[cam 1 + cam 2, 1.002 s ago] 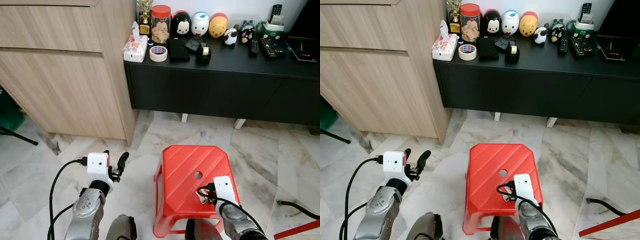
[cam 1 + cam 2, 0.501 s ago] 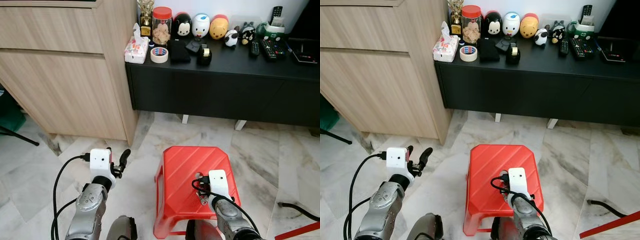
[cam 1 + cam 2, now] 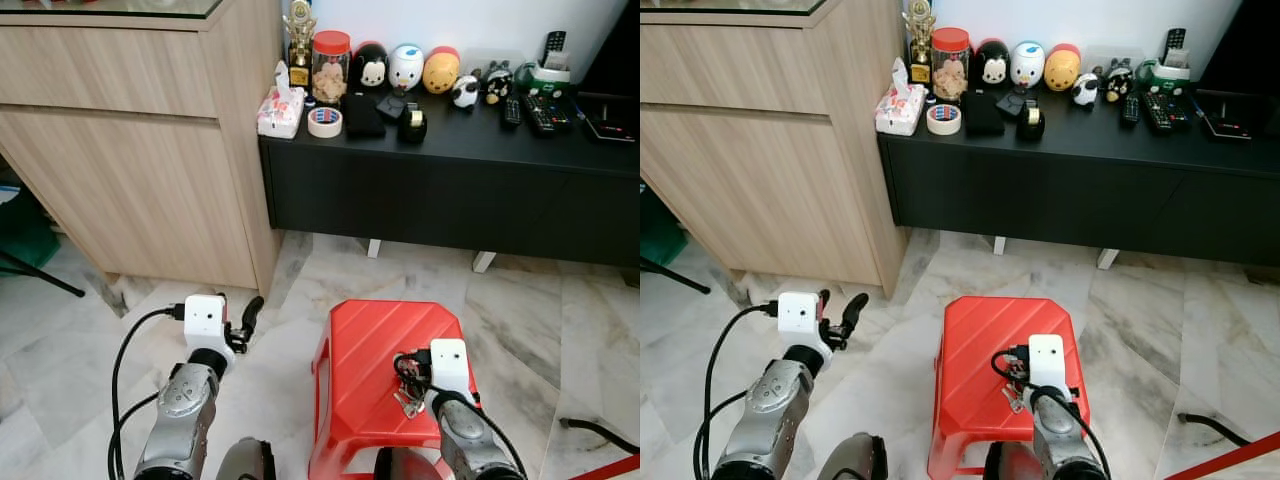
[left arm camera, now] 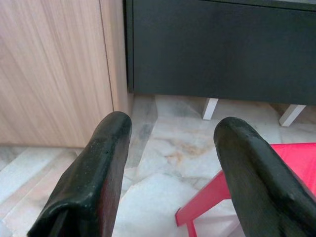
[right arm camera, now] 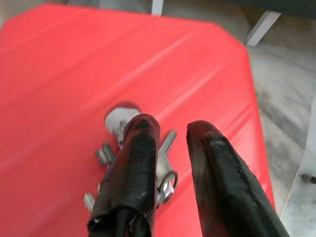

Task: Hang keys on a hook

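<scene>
On the ridged top of the red plastic stool [image 3: 375, 350], toward its near right part, lies the bunch of silver metal keys [image 5: 160, 165], beside the small round hole in the seat. The right gripper [image 5: 170, 148] is down over them: in the right wrist view its two black fingers stand slightly apart, one finger [image 5: 136, 163] lying across the keys and ring, the other finger just beside them over bare red plastic. Whether the keys are actually pinched cannot be told. From the head camera the bunch [image 3: 405, 385] shows just to the left of the white wrist camera block.

The left gripper [image 3: 240, 325] is held to the left of the stool over the pale marble floor [image 3: 290, 290], its fingers spread wide with nothing between them.

Beyond the stool, at the far side, stands a long black low cabinet [image 3: 450, 190] carrying a roll of tape [image 3: 324, 122], a red-lidded jar [image 3: 331, 68], a tissue pack [image 3: 280, 108], round toy figures and remote controls. To its left rises a light wooden cabinet [image 3: 130, 170].
</scene>
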You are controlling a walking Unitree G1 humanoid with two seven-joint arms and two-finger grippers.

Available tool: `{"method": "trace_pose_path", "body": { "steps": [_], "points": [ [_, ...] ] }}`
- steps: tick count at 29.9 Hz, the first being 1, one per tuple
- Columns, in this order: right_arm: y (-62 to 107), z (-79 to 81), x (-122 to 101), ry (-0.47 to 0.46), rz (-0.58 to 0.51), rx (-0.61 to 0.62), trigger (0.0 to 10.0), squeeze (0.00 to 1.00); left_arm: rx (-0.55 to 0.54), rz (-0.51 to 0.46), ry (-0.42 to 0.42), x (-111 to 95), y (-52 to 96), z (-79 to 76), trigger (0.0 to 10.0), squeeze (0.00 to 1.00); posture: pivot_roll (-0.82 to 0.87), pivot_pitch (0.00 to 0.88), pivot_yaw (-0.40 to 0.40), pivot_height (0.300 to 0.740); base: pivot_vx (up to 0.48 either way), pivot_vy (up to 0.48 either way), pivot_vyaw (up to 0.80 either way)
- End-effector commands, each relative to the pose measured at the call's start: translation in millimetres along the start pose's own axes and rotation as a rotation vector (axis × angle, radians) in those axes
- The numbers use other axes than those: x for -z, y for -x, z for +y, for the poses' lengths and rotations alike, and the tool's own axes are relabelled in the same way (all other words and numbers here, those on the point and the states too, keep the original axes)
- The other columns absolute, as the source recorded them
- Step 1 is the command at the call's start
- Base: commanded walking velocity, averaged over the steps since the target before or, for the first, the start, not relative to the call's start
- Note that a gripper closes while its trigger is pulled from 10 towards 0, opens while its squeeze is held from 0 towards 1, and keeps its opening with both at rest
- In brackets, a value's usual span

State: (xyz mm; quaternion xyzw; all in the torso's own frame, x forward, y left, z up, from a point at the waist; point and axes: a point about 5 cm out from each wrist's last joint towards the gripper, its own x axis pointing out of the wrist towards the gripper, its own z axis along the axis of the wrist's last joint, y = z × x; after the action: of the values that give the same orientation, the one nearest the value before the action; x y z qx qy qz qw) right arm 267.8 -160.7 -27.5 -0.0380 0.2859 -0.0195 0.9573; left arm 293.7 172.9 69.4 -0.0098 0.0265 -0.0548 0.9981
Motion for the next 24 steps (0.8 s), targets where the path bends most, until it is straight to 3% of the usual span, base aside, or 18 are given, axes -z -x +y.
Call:
{"method": "trace_pose_path", "body": {
  "steps": [1,9,19,24],
  "points": [
    [1.0,-0.8,9,-0.002,0.066,-0.016,10.0,1.0,0.009,0.01,-0.016,3,0.2,-1.2,10.0,0.0,0.04,0.049,-0.047,0.646,0.0,0.0,0.0],
    [-0.7,3.3,10,0.053,0.126,-0.066,10.0,1.0,0.011,0.011,-0.019,5,1.9,-1.6,10.0,0.0,0.05,0.058,-0.048,0.646,0.0,0.0,0.0],
    [-5.2,3.7,-2,-0.031,0.117,-0.048,10.0,1.0,0.015,0.02,-0.024,9,12.6,-2.4,10.0,0.0,0.06,0.105,-0.048,0.646,0.0,0.0,0.0],
    [-4.6,5.4,0,-0.025,0.124,-0.053,10.0,1.0,0.017,0.013,-0.022,7,15.9,-4.1,10.0,0.0,0.06,0.126,-0.051,0.646,0.0,0.0,0.0]
  ]
}}
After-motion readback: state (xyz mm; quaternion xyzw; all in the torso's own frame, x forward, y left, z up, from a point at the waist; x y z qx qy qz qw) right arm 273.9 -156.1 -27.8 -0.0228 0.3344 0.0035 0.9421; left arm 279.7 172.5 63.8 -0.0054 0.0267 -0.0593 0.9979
